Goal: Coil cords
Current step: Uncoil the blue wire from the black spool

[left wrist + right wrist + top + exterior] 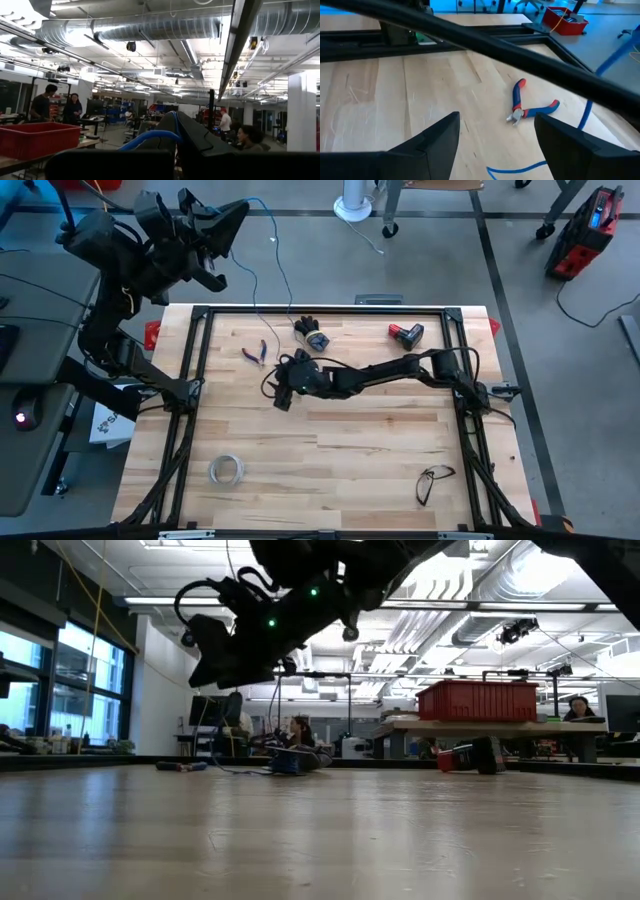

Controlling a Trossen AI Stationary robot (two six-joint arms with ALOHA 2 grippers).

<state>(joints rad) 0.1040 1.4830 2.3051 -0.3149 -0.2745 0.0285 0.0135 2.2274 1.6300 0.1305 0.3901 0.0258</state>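
Observation:
The cord is a thin blue wire (283, 275). It runs down from my raised left gripper (222, 242), beyond the table's far left corner, to the table near the far edge. In the left wrist view the wire (150, 135) arcs out at my shut fingers. My right gripper (497, 122) is open and hovers low over the table's left middle (283, 392). It points toward red-and-blue pliers (527, 107) and touches nothing. A stretch of wire (517, 169) lies on the wood beneath it. My left gripper is shut on the blue wire (167, 131), which comes out at the fingers in a curved loop. The fingers themselves hide the exact place of contact. The gripper is held high and tipped upward, and the wire hangs slack from it down to the table.
Pliers (255, 352) lie near the far left. A red-and-black battery pack (405, 333) sits at the far right, a whitish tape ring (227, 470) near the front left, and glasses (433, 482) near the front right. A black frame (330, 310) borders the table.

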